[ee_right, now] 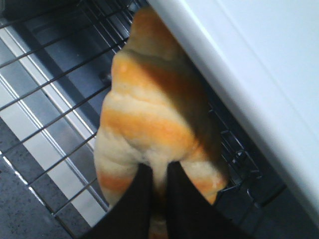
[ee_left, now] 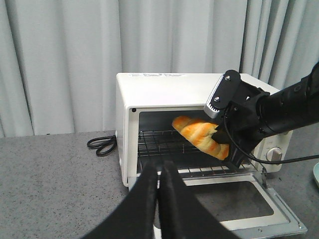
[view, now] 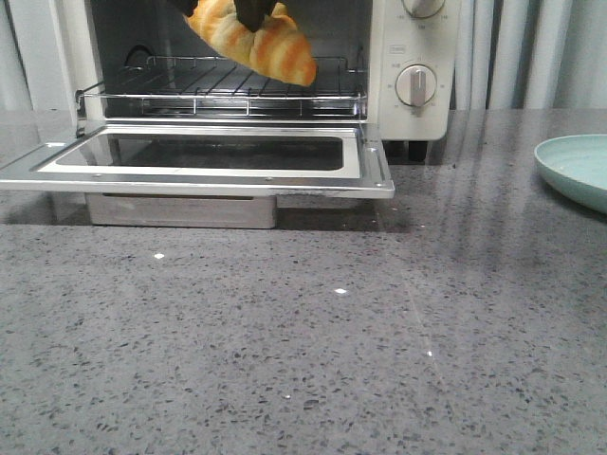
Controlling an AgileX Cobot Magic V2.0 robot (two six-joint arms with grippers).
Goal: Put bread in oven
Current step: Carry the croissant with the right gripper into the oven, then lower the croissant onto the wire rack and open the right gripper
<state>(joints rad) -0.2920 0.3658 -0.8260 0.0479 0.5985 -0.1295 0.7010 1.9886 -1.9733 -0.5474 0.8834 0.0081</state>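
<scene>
The cream-white oven (view: 417,57) stands at the back of the table with its glass door (view: 199,156) dropped open and its wire rack (view: 228,90) showing. My right gripper (view: 254,13) is shut on the golden-orange striped bread (view: 256,43) and holds it tilted just above the rack, in the oven's mouth. The bread also shows in the left wrist view (ee_left: 199,137) and the right wrist view (ee_right: 149,124), where my right gripper (ee_right: 158,172) pinches its middle. My left gripper (ee_left: 160,167) is shut and empty, hanging in front of the oven (ee_left: 149,89), away from the bread.
A pale green plate (view: 579,169) sits at the table's right edge. The open door juts forward over the speckled grey tabletop (view: 285,341). A coiled black cord (ee_left: 102,145) lies left of the oven. Grey curtains hang behind.
</scene>
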